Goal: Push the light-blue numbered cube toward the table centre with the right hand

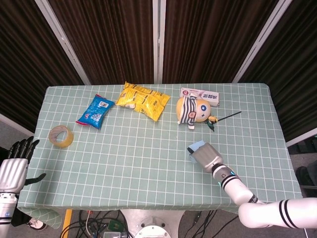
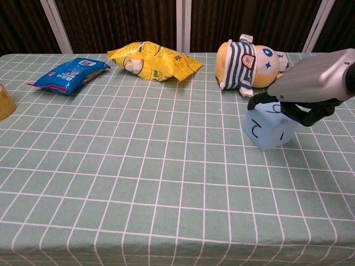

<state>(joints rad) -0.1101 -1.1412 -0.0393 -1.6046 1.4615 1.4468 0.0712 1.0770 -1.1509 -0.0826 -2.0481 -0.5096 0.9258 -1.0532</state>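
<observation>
The light-blue numbered cube stands slightly tilted on the right half of the table, a dark digit on the face toward the chest camera. In the head view only a sliver of the cube shows past my right hand. My right hand lies over the cube from the right, its dark fingers bent across the cube's top and touching it. I cannot see any finger wrapped under the cube. My left hand hangs off the table's near-left corner, fingers apart and holding nothing.
A striped plush doll and a white box lie just behind the cube. A yellow snack bag, a blue packet and a tape roll sit to the left. The green checked table shows in both views.
</observation>
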